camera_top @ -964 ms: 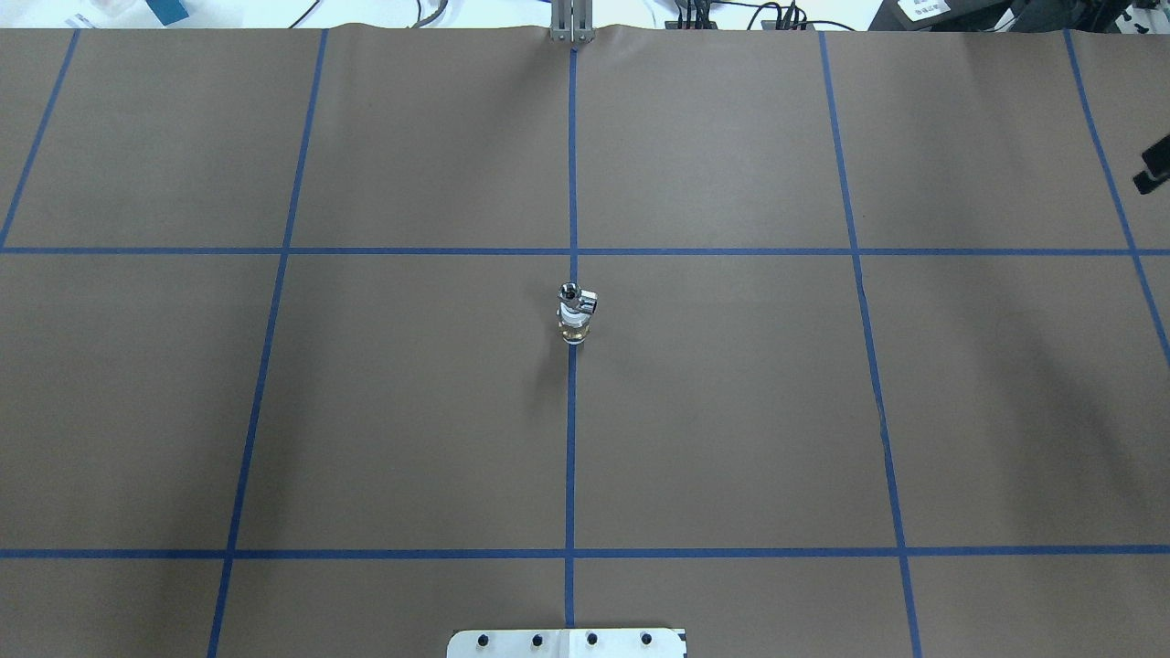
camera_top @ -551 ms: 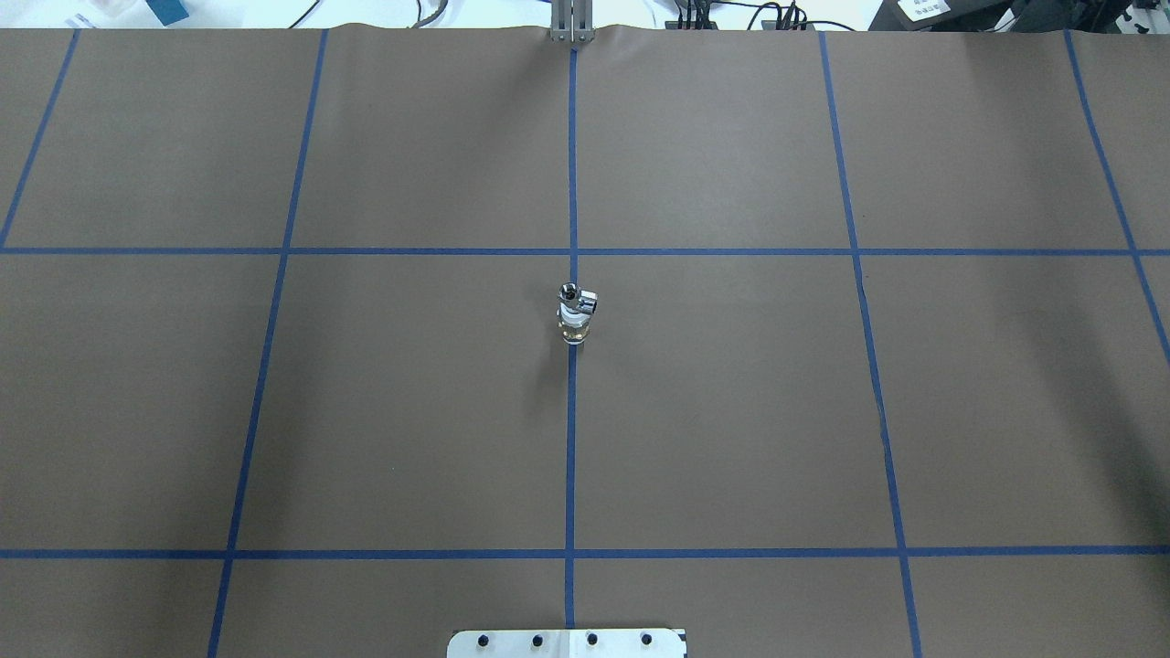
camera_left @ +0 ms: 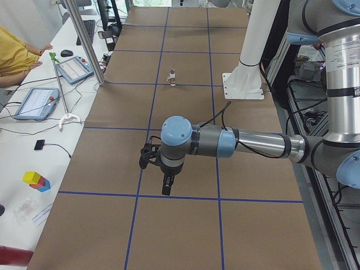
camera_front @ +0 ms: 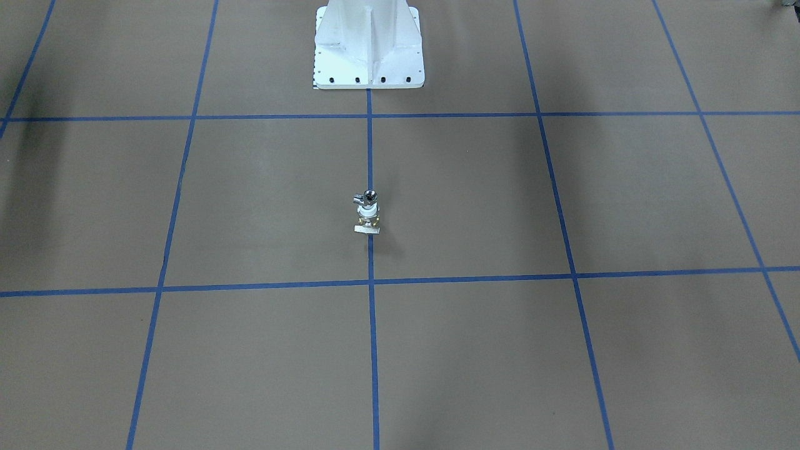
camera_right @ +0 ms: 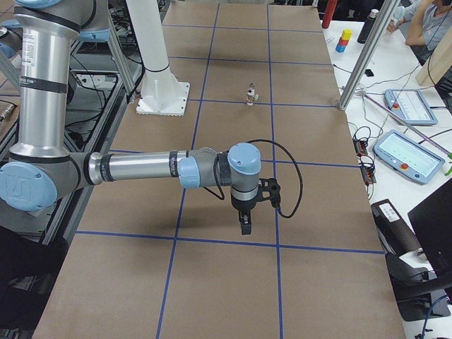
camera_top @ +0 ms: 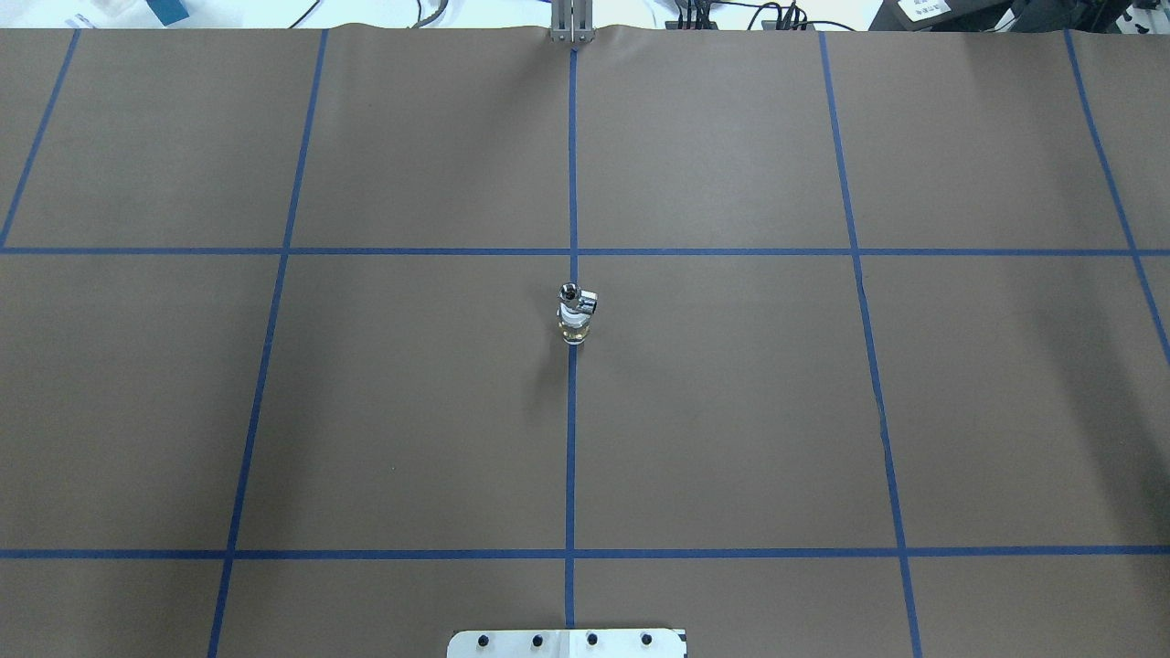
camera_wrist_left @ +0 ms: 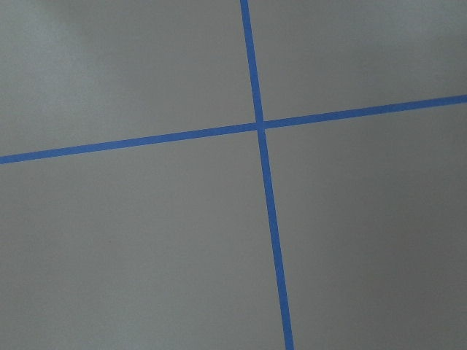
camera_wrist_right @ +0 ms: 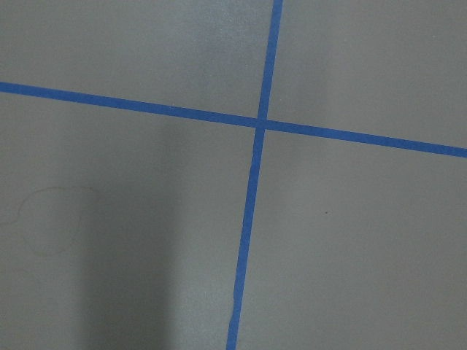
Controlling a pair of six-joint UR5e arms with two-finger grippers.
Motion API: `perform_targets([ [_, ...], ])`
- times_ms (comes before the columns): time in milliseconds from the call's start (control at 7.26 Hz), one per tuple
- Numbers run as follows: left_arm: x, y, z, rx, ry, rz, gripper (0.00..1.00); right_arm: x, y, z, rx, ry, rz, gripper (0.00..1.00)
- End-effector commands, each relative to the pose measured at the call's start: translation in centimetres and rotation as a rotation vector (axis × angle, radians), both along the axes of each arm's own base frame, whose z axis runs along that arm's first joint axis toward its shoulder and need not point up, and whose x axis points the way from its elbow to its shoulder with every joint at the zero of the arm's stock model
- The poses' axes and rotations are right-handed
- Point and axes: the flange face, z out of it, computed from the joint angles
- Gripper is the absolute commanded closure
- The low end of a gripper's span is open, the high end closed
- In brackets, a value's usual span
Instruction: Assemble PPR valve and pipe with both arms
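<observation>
Fittings stand stacked upright on the centre blue tape line [camera_top: 570, 439]: the small white-socketed, brass-bodied PPR valve [camera_front: 367, 219] below, the tiny shiny chrome pipe stub [camera_front: 369, 199] seated on top. The black open-frame left gripper [camera_left: 167, 190] and right gripper [camera_right: 245, 227] hang well apart from it, toward opposite ends, neither clearly nearer. Whether either is parted or closed cannot be told. Joining looks done.

Table cover [camera_top: 411, 411]: brown paper, marked into squares by blue tape lines [camera_top: 570, 439].
Pedestal [camera_front: 369, 44]: white, bolted down, at the end of the centre tape line.
Tablets [camera_left: 73, 68]: 2, lying on the white side bench [camera_left: 22, 146].
Blocks [camera_left: 36, 180]: small coloured stack on that bench.
Operator [camera_left: 14, 56]: yellow shirt, at the bench.
</observation>
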Motion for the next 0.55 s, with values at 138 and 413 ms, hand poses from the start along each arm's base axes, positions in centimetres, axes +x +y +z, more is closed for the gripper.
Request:
perform_targets([
  [138, -0.01, 0.27, 0.98, -0.022, -0.001, -0.001, 0.00, 0.07, 0.28, 0.00, -0.004, -0.001, 0.004, 0.00],
  [413, -0.04, 0.87, 1.47, -0.034, -0.001, -0.004, 0.00, 0.03, 0.30, 0.20, -0.011, -0.006, 0.006, 0.00],
])
